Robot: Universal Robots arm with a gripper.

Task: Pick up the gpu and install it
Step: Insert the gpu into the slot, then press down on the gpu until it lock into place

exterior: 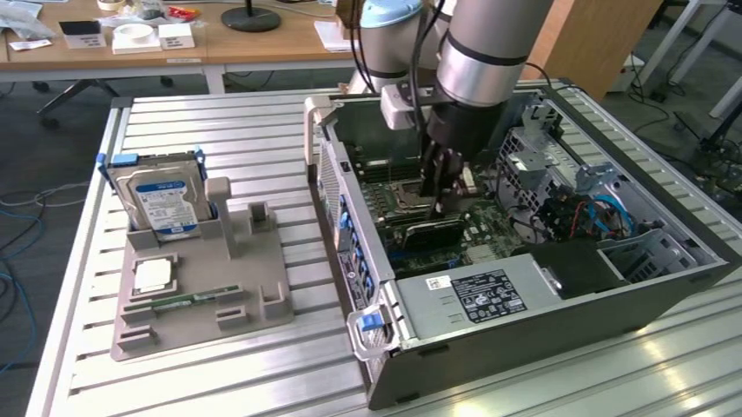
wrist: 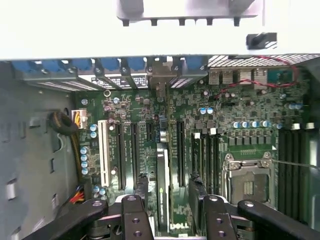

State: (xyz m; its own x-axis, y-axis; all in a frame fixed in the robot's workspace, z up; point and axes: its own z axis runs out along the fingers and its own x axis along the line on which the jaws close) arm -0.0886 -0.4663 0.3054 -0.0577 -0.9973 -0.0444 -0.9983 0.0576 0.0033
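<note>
While the arm reaches down into the open computer case (exterior: 649, 287), its gripper (wrist: 169, 210) hangs with fingers partly open just above the gpu (wrist: 163, 190), which stands on edge in a motherboard (wrist: 240, 135) slot. Outside the case, a grey tray (exterior: 261, 287) holds a hard drive (exterior: 162, 201) and a memory stick (exterior: 186, 301).
</note>
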